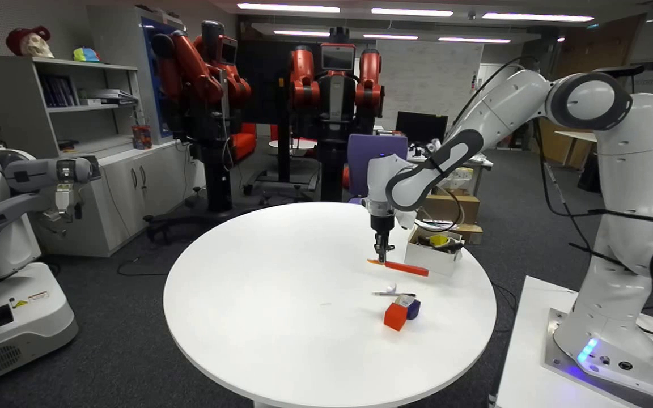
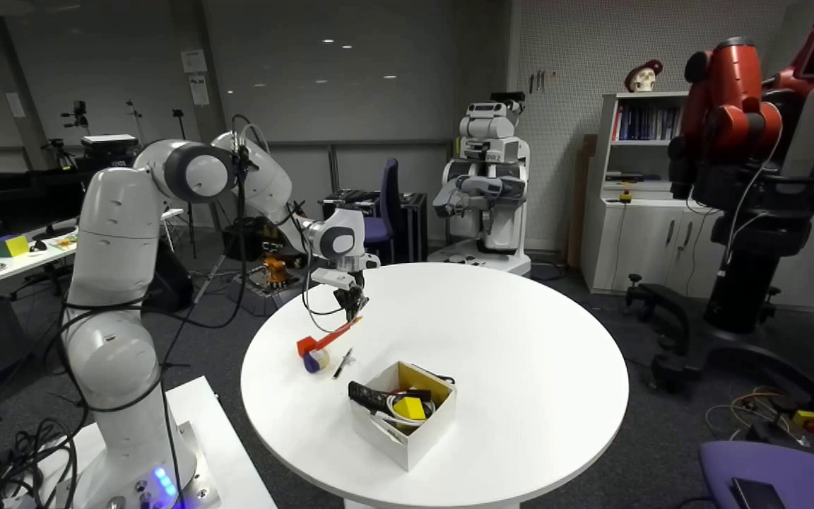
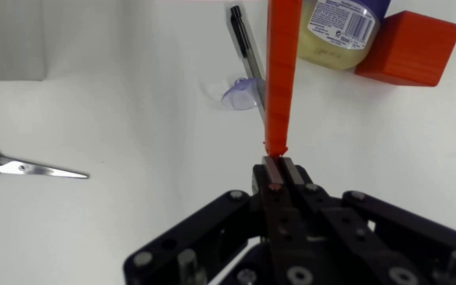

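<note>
Wrist view is showing my claw (image 3: 283,159) pinching a red bar (image 3: 281,75) by its narrow end and holding it above the desk (image 3: 141,221), so I am judging this a carrying step. The next move is calling, I am guessing, for a firm pinch and slow travel, since a long bar gripped at one end may be twisting under its weight. Sweeping left to right, a white box (image 3: 8,39) is filling the upper corner, and scissors (image 3: 34,169) are pointing rightward below it, well apart from the claw. A pen (image 3: 240,33) is lying partly behind the bar, a small clear plastic piece (image 3: 239,97) sitting beside or against it. Straight out from the fingertips (image 3: 272,170), the bar is running forward; its orange tip (image 1: 374,261) is poking past the claw's other side in an exterior view. The fingers are pressing nearly together, clamping on the bar's thin part. Farther right, a jar (image 3: 331,55) is resting on its side, and a red cube (image 3: 412,49) is sitting just beside it; whether they are touching, I cannot tell.
</note>
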### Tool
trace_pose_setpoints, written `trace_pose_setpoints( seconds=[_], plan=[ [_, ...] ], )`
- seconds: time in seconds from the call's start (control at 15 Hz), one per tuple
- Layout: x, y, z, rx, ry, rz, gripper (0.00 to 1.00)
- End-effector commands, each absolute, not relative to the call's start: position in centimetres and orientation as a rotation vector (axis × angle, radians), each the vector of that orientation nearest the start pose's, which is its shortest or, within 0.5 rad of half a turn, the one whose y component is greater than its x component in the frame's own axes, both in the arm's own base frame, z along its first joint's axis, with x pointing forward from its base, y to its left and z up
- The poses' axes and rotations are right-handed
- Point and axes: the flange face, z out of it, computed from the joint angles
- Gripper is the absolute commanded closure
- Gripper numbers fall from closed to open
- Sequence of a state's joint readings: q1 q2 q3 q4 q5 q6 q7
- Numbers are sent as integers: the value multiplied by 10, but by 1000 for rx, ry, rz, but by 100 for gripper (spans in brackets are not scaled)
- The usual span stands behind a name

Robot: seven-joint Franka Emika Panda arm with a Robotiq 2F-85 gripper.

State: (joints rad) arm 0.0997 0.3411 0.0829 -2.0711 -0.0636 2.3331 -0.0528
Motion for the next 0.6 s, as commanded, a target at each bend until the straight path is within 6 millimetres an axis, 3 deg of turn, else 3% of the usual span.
trace_pose_setpoints(
  seconds=[0.0, 0.27, 0.53],
  plan=[
    [561, 55, 298, -3151, -149, 77, 99],
    [570, -28, 319, -3116, 192, -6, 99],
    [559, -117, 331, -3047, 510, -71, 99]
  ],
)
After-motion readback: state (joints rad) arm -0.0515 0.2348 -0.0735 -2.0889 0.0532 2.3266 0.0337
